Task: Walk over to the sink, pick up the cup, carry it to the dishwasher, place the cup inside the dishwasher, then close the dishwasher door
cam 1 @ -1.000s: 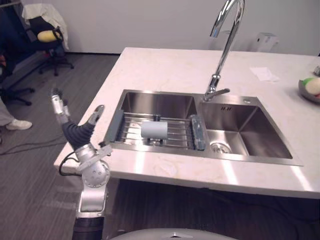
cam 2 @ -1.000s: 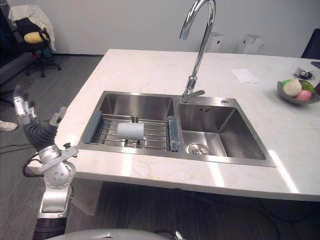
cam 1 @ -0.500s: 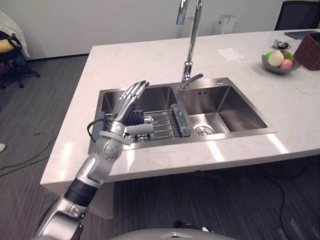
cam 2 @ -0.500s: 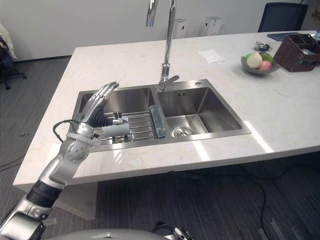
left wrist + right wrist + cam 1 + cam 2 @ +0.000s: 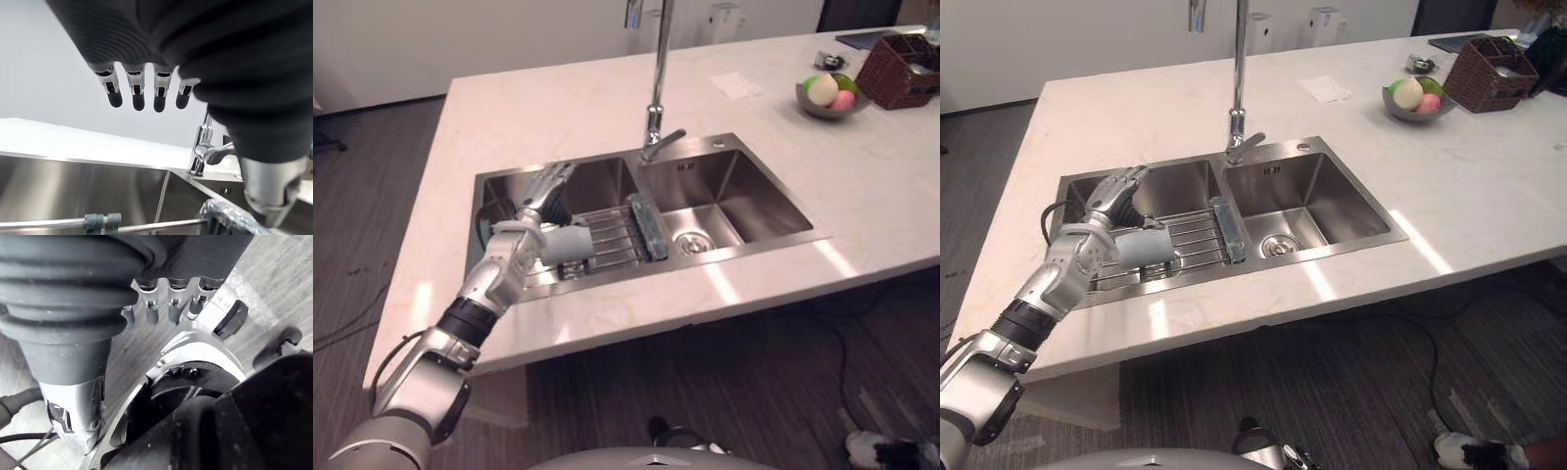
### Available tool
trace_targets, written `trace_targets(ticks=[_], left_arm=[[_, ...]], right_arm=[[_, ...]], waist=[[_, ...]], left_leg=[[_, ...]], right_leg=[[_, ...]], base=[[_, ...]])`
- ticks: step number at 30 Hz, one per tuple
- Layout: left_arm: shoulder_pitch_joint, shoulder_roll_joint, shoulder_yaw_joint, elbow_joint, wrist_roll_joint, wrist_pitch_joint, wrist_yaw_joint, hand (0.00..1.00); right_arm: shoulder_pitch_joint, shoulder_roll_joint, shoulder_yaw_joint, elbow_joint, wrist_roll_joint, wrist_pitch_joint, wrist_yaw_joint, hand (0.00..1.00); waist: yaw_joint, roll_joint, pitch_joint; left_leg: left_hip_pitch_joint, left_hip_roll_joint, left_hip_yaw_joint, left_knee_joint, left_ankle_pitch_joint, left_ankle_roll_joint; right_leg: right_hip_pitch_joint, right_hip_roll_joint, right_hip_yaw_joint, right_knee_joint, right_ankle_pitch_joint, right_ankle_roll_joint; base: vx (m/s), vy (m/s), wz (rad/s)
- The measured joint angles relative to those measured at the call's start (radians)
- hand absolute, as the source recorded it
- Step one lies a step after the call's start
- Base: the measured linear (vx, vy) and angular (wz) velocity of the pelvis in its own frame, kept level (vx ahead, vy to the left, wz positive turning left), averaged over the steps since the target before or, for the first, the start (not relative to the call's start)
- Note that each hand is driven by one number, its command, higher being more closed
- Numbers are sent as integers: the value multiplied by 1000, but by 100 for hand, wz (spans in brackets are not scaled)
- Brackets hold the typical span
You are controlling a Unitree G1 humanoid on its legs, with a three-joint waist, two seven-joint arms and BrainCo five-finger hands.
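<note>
Cup [image 5: 570,243] on its side across the wire rack [image 5: 615,233], down in the left basin of the sink [image 5: 607,174]. Pale, in no grip, resting on the bars. Left hand [image 5: 540,194] right there above it, reaching in over the basin's near-left corner, fingers [image 5: 138,98] released and straight, pointing toward the basin's far wall, curled round nothing. Dark wrist cover just beside the cup; contact impossible to call. Thumb apart from the row, low over the rack. Grey strip [image 5: 651,225] along the rack's right edge, close against the divider between the basins. Right basin next door, round drain [image 5: 690,242] in its floor. Tall faucet [image 5: 655,93] rising from behind the divider, lever pointing right. Pale stone counter [image 5: 529,108] all around the sink. Farther back on the right, white napkin [image 5: 738,84], then bowl [image 5: 822,94] of fruit, then dark woven basket [image 5: 898,70] just beside the bowl. Right hand [image 5: 174,303] seen from its own wrist, down over grey floor, fingers relaxed, grasping nothing
</note>
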Motion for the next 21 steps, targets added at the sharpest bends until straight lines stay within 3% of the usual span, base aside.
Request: trace_targets(ticks=[5,13,21], left_arm=[[0,-1,-37,39,39,-3,-55,0],[15,-2,-54,76,77,-3,-120,0],[43,-5,-54,104,86,-2,-137,0]], right_arm=[[0,0,-4,1,0,1,9,0],[0,-8,-11,3,0,0,9,0],[1,-7,-11,0,1,0,9,0]], waist=[[-23,12,7],[-24,27,19],[-28,33,21]], left_leg=[[3,-1,10,1,-4,1],[6,-1,18,21,-16,2],[1,-1,33,18,-16,2]], right_leg=[[-2,1,0,-1,2,-2],[1,0,9,6,-1,-7],[-14,3,24,6,6,2]], base=[[1,-17,-8],[-52,-28,-4],[-13,-19,-6]])
